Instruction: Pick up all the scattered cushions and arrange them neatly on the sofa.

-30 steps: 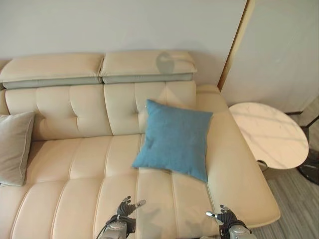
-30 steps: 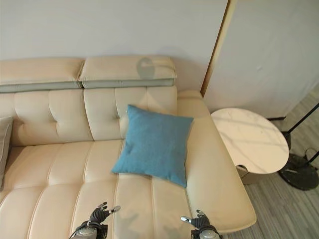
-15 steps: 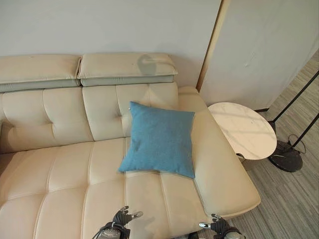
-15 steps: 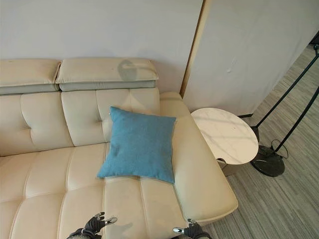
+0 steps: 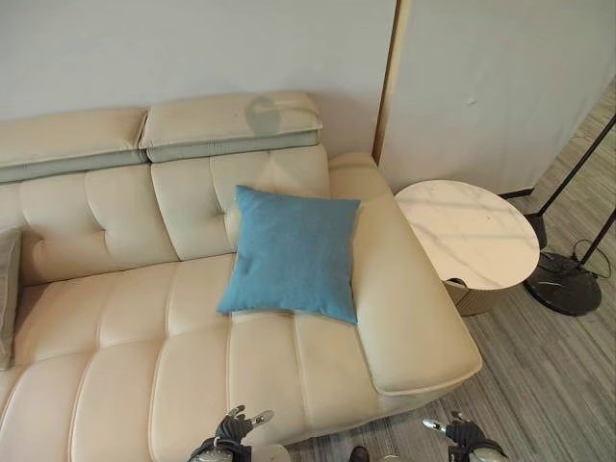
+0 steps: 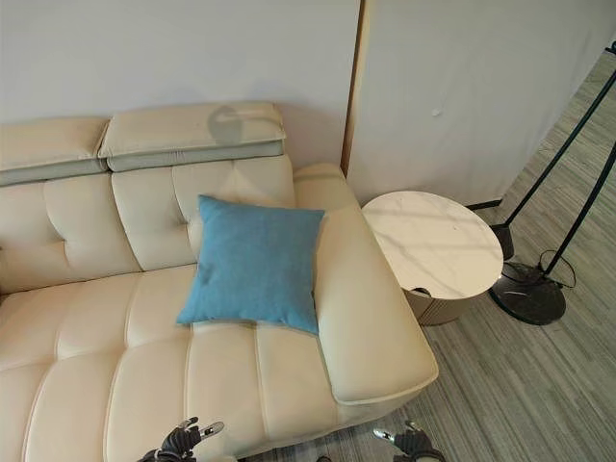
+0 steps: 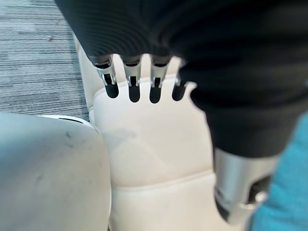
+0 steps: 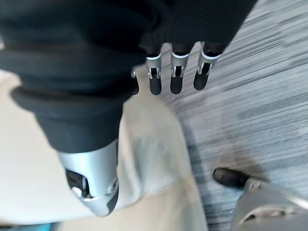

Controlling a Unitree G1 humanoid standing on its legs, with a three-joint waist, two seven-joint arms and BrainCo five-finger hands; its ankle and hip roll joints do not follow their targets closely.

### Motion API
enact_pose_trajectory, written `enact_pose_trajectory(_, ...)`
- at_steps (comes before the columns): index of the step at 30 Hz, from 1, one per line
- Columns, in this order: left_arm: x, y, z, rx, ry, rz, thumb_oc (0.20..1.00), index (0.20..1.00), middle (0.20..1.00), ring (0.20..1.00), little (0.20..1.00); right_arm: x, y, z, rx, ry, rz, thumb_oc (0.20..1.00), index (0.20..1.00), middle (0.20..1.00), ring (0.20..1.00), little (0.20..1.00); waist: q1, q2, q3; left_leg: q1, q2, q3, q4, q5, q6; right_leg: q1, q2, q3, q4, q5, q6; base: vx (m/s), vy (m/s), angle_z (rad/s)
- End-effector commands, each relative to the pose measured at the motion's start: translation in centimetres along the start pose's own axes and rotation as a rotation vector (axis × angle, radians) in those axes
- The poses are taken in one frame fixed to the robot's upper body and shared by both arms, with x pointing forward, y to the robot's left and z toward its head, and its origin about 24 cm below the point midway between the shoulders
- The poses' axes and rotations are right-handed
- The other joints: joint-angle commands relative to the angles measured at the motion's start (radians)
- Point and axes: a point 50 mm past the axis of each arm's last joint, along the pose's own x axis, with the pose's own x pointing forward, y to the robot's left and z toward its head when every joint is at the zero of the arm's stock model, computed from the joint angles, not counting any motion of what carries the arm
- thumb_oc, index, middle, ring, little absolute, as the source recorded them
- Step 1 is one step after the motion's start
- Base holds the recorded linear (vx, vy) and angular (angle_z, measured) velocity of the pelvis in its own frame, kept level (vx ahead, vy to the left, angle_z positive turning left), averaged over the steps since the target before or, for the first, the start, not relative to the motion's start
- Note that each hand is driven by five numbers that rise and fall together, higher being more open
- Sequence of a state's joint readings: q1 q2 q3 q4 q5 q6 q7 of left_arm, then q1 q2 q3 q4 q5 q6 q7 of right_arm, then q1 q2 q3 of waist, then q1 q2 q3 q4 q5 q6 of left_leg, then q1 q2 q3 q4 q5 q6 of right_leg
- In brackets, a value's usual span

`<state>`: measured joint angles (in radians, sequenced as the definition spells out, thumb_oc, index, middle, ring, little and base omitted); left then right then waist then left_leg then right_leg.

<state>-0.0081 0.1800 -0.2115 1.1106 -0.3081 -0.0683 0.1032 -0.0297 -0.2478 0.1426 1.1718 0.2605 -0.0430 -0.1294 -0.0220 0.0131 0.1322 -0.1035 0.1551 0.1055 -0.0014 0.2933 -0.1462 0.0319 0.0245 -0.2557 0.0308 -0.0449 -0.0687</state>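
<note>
Cream sofa [image 5: 125, 327] with one blue cushion [image 5: 292, 252], one grey cushion [image 5: 8, 294]; left hand [image 5: 231, 427], right hand [image 5: 460, 433] both relaxed, empty.

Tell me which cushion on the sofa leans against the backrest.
The blue cushion, propped against the backrest near the right armrest. The grey cushion sits at the sofa's far left edge, mostly cut off.

No legible text, label, number or sign on any surface here.

Blue cushion [image 5: 293, 252] against sofa [image 5: 125, 327] backrest
</note>
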Motion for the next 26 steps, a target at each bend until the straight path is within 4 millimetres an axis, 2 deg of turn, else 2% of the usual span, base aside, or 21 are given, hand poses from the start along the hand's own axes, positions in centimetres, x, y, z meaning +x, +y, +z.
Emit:
enact_pose_trajectory(1, 0.4, 0.4, 2.2, -0.081, -0.066, 0.034, 1.0, 1.0, 1.0, 1.0, 1.0, 0.4, 1.2, 2.8, 0.047, -0.07, 0.018, 1.0, 1.0, 1.0, 1.0, 1.0, -0.003, -0.027, 0.028, 0.004, -0.103, 0.031, 0.019, -0.196, 0.081, 0.065, -0.055, 0.043, -0.103, -0.023, 0.107, -0.14, -0.104, -0.2)
enact_pose_trajectory(3, 0.2, 0.4, 1.6, -0.091, -0.052, 0.037, 1.0, 1.0, 1.0, 1.0, 1.0, 0.4, 1.2, 2.6, 0.032, -0.063, 0.019, 1.0, 1.0, 1.0, 1.0, 1.0, 0.0, -0.034, 0.02, 0.027, -0.097, 0.05, 0.131, -0.279, 0.099, 0.062, -0.07, 0.044, -0.109, -0.019, 0.105, -0.12, -0.084, -0.14)
enact_pose_trajectory(6, 0.1, 0.3, 0.8, -0.109, -0.024, 0.035, 1.0, 1.0, 1.0, 1.0, 1.0, 0.3, 1.4, 2.2, 0.03, -0.05, 0.028, 1.0, 1.0, 1.0, 1.0, 1.0, -0.002, -0.029, -0.006, 0.124, -0.089, 0.06, 0.143, -0.324, 0.107, 0.06, -0.065, 0.039, -0.118, -0.02, 0.105, -0.07, -0.038, 0.1)
enact_pose_trajectory(9, 0.1, 0.2, 0.8, -0.107, -0.026, 0.034, 1.0, 1.0, 1.0, 1.0, 1.0, 0.3, 1.4, 2.2, 0.033, -0.048, 0.028, 1.0, 1.0, 1.0, 1.0, 1.0, -0.007, -0.026, -0.015, 0.148, -0.086, 0.068, 0.126, -0.328, 0.105, 0.056, -0.063, 0.033, -0.118, -0.021, 0.107, -0.02, 0.023, 0.31)
enact_pose_trajectory(10, 0.1, -0.3, 1.0, -0.092, -0.032, 0.017, 1.0, 1.0, 1.0, 1.0, 1.0, 0.3, 1.4, 2.2, 0.046, -0.05, 0.02, 1.0, 1.0, 1.0, 1.0, 1.0, -0.028, -0.007, -0.032, 0.217, -0.065, 0.108, 0.053, -0.337, 0.09, 0.049, -0.054, 0.007, -0.106, -0.034, 0.117, 0.0, 0.053, 0.48)
enact_pose_trajectory(11, 0.1, -0.3, 1.0, -0.092, -0.032, 0.017, 1.0, 1.0, 1.0, 1.0, 1.0, 0.3, 1.4, 2.2, 0.046, -0.05, 0.02, 1.0, 1.0, 1.0, 1.0, 1.0, -0.028, -0.006, -0.032, 0.218, -0.065, 0.108, 0.052, -0.336, 0.09, 0.05, -0.054, 0.007, -0.106, -0.034, 0.117, -0.07, 0.166, 0.5)
enact_pose_trajectory(12, 0.1, -0.8, 1.4, -0.053, -0.049, 0.001, 1.0, 1.0, 1.0, 1.0, 1.0, 0.3, 1.4, 2.0, 0.069, -0.044, 0.007, 1.0, 1.0, 1.0, 1.0, 1.0, -0.046, 0.006, -0.048, 0.23, -0.061, 0.139, -0.05, -0.314, 0.074, 0.037, -0.061, -0.032, -0.108, -0.026, 0.122, -0.07, 0.113, 0.64)
enact_pose_trajectory(16, 0.1, -0.8, 1.0, -0.027, -0.034, -0.001, 1.0, 1.0, 1.0, 1.0, 1.0, 0.2, 1.5, 1.8, 0.069, -0.038, 0.01, 1.0, 1.0, 1.0, 1.0, 1.0, -0.043, 0.013, -0.055, 0.251, -0.061, 0.137, -0.086, -0.31, 0.069, 0.048, -0.063, -0.049, -0.112, -0.02, 0.127, -0.02, 0.123, 0.58)
enact_pose_trajectory(26, 0.1, -0.1, -0.2, -0.031, 0.024, 0.03, 1.0, 1.0, 1.0, 1.0, 1.0, 0.0, 3.3, 1.7, 0.004, -0.028, 0.065, 1.0, 1.0, 1.0, 1.0, 1.0, -0.017, -0.01, -0.059, 0.253, -0.088, 0.127, -0.086, -0.344, 0.093, 0.057, -0.087, -0.045, -0.114, 0.016, 0.152, -0.01, 0.131, 0.02)
